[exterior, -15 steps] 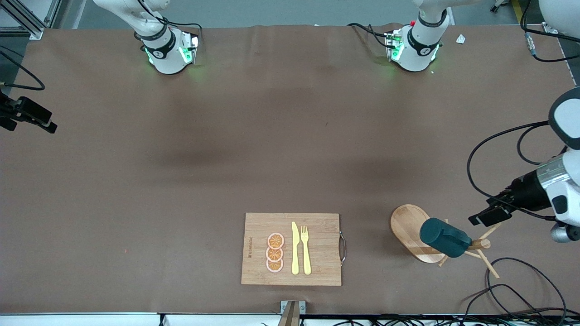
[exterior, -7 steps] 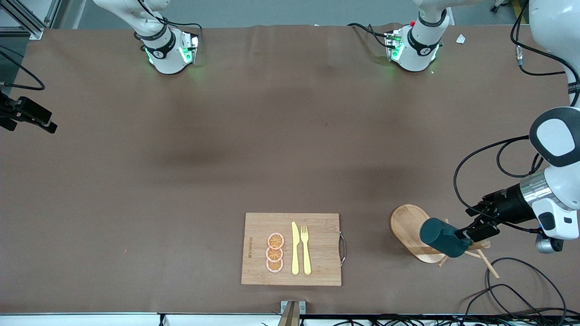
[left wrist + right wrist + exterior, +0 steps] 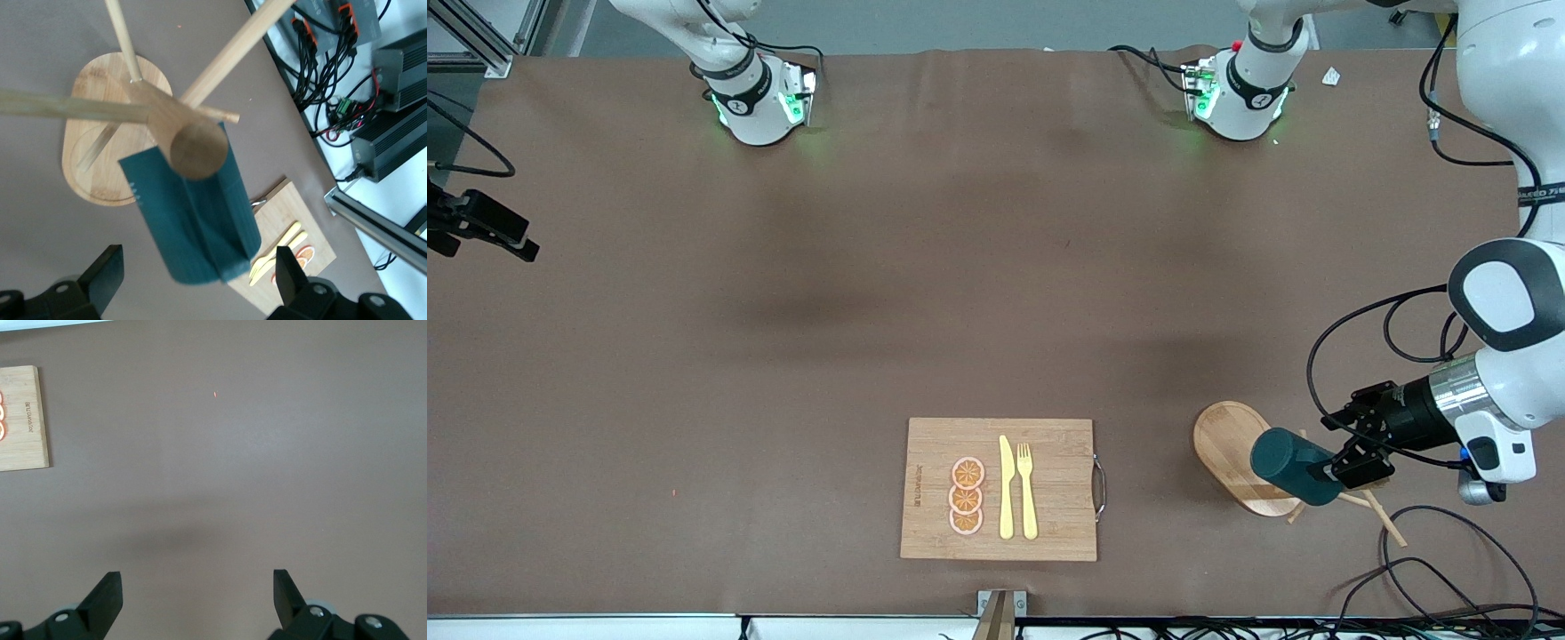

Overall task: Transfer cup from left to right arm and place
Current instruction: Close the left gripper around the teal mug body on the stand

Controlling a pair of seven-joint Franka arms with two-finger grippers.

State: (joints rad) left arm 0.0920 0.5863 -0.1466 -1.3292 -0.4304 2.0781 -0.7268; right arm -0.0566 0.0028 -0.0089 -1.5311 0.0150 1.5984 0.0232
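Left gripper (image 3: 1352, 464) spread at cup (image 3: 1296, 466) — wooden rack (image 3: 193, 137) between.

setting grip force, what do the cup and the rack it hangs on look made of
Cup: probably glazed ceramic, though coated metal is possible; smooth dark teal wall with faint ribbing. Rack: bare light wood, with visible grain on its oval base and pegs. The open left gripper straddles the cup.

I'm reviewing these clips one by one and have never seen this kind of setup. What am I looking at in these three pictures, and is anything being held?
Two robot arms stand at a brown table. The front view looks down from across it; each wrist view looks past one arm's own gripper. The dark teal cup hangs on a wooden peg rack toward the left arm's end. The left gripper is open around the cup, not yet gripping it. A cutting board carries a knife, a fork and orange slices. The right gripper waits open over bare table. Nothing is held.
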